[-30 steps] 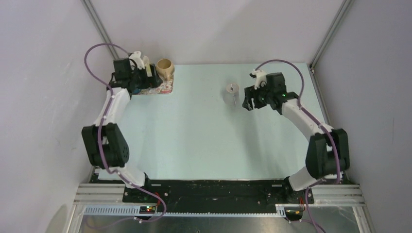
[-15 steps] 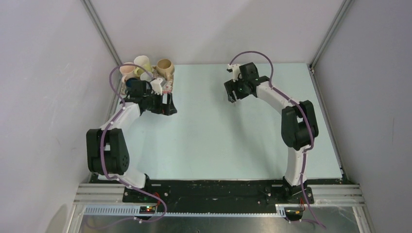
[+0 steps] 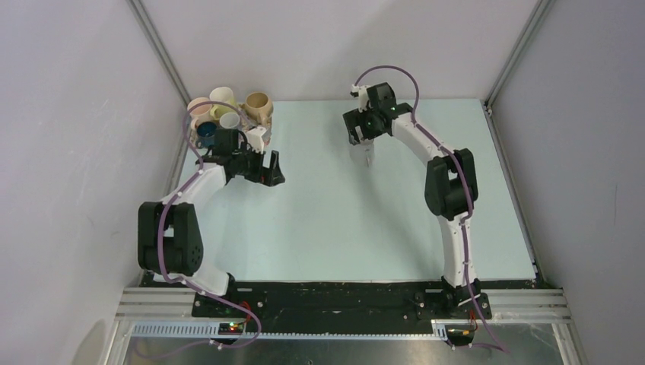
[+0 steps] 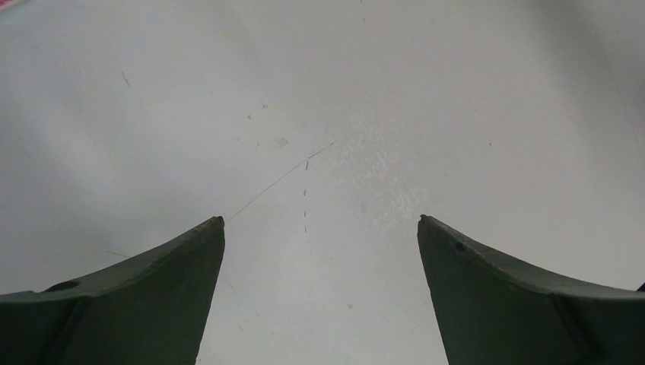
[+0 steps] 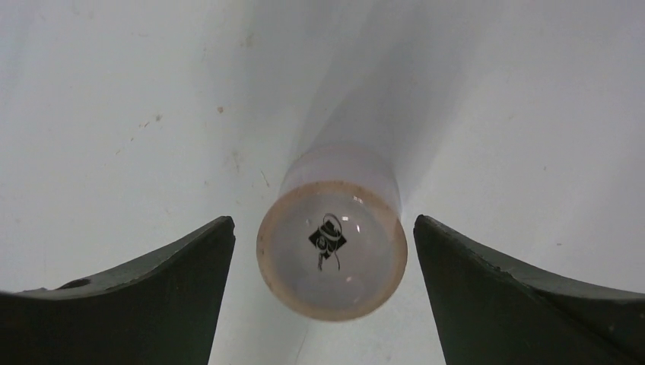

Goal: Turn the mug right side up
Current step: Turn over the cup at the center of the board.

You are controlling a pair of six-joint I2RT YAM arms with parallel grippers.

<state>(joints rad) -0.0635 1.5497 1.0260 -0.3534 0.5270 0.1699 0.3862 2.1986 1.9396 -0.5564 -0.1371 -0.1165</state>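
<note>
Right gripper (image 5: pixel 323 220): jaws apart, flanking the mug (image 5: pixel 332 251) without touching it. The mug stood inverted, base up, on the table (image 5: pixel 114 114) at far centre. The top view hid only part of it behind the fingers. Left gripper (image 4: pixel 321 219): jaws wide apart above the table surface. A cluster of cups (image 3: pixel 224 106) stood far left, well apart.

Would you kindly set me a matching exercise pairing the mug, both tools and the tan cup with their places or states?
1. mug
2. left tool
3. right tool
4. tan cup

A. open, over bare table
B. far left corner, beside other cups
C. bottom up on the table
D. open, straddling the mug without touching it

Pairs: 1-C, 2-A, 3-D, 4-B
</note>
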